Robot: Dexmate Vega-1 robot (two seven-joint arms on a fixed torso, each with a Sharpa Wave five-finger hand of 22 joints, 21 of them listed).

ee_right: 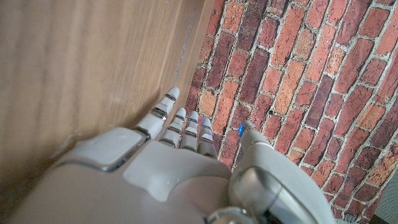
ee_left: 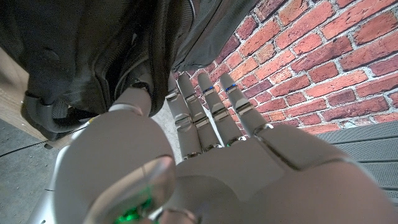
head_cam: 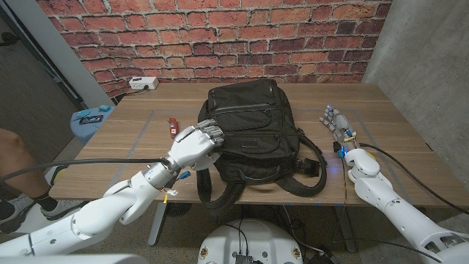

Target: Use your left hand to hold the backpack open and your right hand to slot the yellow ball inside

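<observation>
The left hand (head_cam: 194,144) grips the black backpack's (head_cam: 253,132) side; the right hand (head_cam: 338,126) stands empty, fingers apart, on the counter (head_cam: 139,139).

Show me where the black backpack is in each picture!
Head view: the black backpack lies in the middle of the table, with the left hand at its left edge.
Left wrist view: the backpack hangs across the upper left, in the left hand's grip.
Right wrist view: not in it.
Shared landmark: the red brick wall.
</observation>
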